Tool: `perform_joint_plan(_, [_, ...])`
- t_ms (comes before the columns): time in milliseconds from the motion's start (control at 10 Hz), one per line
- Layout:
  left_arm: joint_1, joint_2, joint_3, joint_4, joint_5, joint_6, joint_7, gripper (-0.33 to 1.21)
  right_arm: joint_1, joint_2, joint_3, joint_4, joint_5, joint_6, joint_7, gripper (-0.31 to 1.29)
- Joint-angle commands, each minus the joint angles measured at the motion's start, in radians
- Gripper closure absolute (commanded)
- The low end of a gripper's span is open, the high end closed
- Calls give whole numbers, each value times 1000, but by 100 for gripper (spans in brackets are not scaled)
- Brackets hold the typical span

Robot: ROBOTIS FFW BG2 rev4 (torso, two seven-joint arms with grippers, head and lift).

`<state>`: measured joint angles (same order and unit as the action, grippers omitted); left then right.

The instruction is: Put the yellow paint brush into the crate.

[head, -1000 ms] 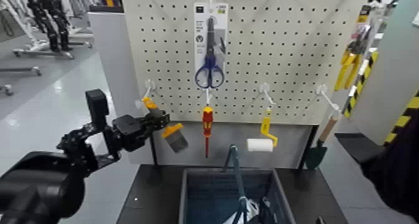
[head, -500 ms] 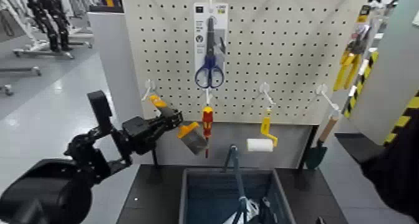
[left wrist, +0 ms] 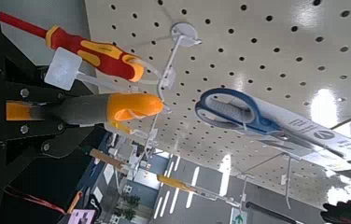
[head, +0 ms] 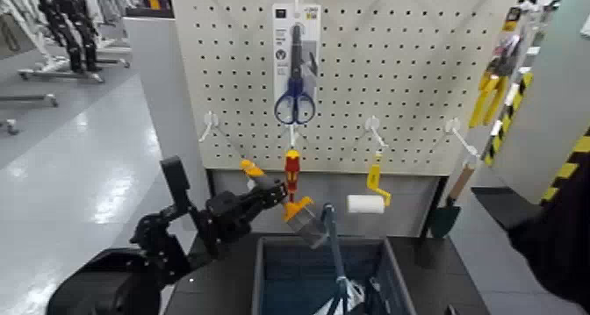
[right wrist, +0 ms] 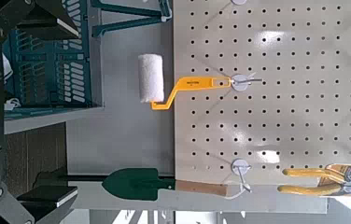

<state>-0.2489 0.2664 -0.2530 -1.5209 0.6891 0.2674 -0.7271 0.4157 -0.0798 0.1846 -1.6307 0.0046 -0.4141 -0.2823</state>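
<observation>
Yellow paint brush [head: 299,210]: held aslant, handle up toward the left, bristles down toward the right, near the far rim of the crate; touching or apart, cannot tell
Left gripper [head: 276,192]: closed firmly on the brush, in front of the pegboard's lower edge
Right gripper [right wrist: 71,114]: spread wide, gripping nothing, facing the roller and trowel
Crate [head: 259,279]: standing below the pegboard [head: 237,73], with white and dark items inside, too unclear to name
Hanging on the pegboard: 1 pair of blue-handled scissors [head: 296,99], 1 red-and-yellow screwdriver [head: 292,163], 1 yellow-handled roller [head: 366,204], 1 green trowel [head: 445,217]
Screwdriver tip: hidden behind the brush and left gripper in the head view
</observation>
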Motion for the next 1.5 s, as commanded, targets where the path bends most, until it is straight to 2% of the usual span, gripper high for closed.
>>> perform_joint_plan(100, [-4,-1,-42,59,24,4,9,118,-2,0,-1,3,-1,-6,0,13])
perform_joint_plan(700, [-13,4,-181,235,176,7,118,118,-5,0,4,11,-6,-15,-2,13])
perform_joint_plan(900, [-24,-1,-241,249,260,22,212,116,-8,0,7,11,-11,-15,-2,13])
perform_joint_plan(1000, [-23,-4,-255,245,309,55,258,108,-8,0,9,11,-11,-15,-2,13])
perform_joint_plan(1100, [-20,-7,-269,240,352,55,276,82,-6,0,7,11,-12,-17,-2,13])
perform_joint_plan(1200, [-20,-7,-272,228,354,65,276,48,-6,0,7,11,-12,-17,-2,13])
perform_joint_plan(1300, [-20,-7,-272,215,357,65,276,23,-6,0,7,11,-12,-17,-2,13])
perform_joint_plan(1400, [-16,-6,-265,197,356,58,276,11,-6,0,6,11,-12,-17,-2,13])
perform_joint_plan(1500, [-10,-4,-253,173,332,41,278,12,-5,0,6,11,-14,-18,-2,13])
